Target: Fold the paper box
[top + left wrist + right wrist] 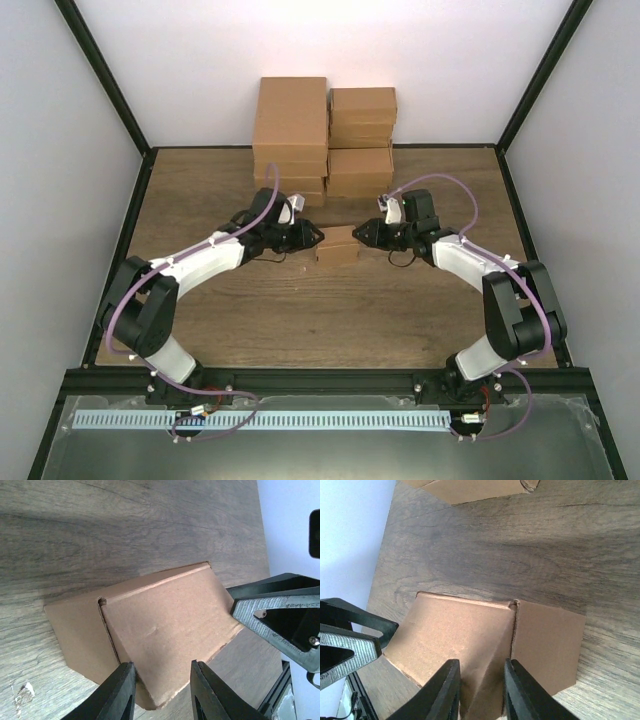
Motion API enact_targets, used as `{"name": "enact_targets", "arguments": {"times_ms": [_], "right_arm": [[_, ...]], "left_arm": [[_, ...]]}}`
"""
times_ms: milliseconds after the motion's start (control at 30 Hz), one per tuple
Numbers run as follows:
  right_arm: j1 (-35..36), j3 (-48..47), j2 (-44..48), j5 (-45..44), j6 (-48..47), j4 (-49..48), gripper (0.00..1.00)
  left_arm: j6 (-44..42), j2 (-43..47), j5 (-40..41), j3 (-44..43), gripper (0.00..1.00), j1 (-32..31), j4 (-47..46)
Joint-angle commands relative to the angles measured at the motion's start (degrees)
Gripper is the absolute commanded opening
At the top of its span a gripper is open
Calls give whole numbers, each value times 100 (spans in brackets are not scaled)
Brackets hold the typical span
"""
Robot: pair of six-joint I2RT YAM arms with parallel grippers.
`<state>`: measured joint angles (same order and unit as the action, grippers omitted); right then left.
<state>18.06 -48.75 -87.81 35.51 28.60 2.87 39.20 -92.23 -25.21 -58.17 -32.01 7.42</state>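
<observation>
Paper box [338, 245] is at the middle of the table [330, 320], between the two arms. It is closed up, so its inside is not visible.

Left gripper [162, 666]: narrow, fingers part open at one end of the box.

Right gripper [481, 662]: narrow, part open at the opposite end.

Stacked brown cartons [291, 125] stand at the back wall, all closed and well apart from the box.

The wood-grain tabletop [250, 310] carries the small tan paper box [338, 245] near its middle. Beyond the paper box, at the tabletop's far edge, stand brown cartons: a lower stack [361, 140] straight behind it and a taller stack [290, 135] just left of that.
</observation>
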Motion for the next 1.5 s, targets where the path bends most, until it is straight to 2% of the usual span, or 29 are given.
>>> {"name": "enact_targets", "arguments": {"times_ms": [0, 267, 367, 433, 500, 533, 567, 600, 633, 767, 1000, 1200, 1300, 1467], "right_arm": [[-8, -69, -72, -20, -222, 428, 30], [-13, -747, 340, -455, -536, 959, 50], [-9, -842, 525, -453, -593, 941, 52], [-9, -899, 551, -252, -605, 884, 51], [-8, -925, 489, 196, -598, 720, 45], [-8, -919, 436, 568, -579, 552, 38], [-11, -905, 375, 813, -527, 418, 21], [-9, -896, 295, 1030, -456, 296, 9], [-6, -880, 200, 1199, -389, 185, 2], [-12, -827, -300, 1748, -208, -160, 1], [-94, -449, -789, 2062, -16, -776, 1], [-220, -190, -1424, 2235, 146, -1393, 1], [-216, -204, -1498, 2325, 172, -1438, 1], [-221, -429, -1074, 2195, 23, -1033, 1]], "left_arm": [[-129, 99, 126, 2, 34, -15, 70], [-601, 401, 743, -707, 47, 14, 1000], [-594, 576, 574, -795, 47, 10, 962], [-581, 621, 399, -832, 43, 11, 837], [-569, 608, 251, -845, 36, 12, 706], [-536, 563, 175, -839, 25, 11, 639], [-513, 506, 67, -837, 13, 16, 552], [-480, 426, -61, -825, 5, 23, 443], [-450, 341, -193, -811, 4, 32, 342], [-313, 18, -611, -661, 4, 52, -74], [-132, -196, -799, -29, 4, 89, -696], [300, -633, -964, 663, 4, 95, -1831], [232, -767, -989, 618, 4, 98, -1799], [106, -439, -889, 367, 4, 115, -1325]]}}
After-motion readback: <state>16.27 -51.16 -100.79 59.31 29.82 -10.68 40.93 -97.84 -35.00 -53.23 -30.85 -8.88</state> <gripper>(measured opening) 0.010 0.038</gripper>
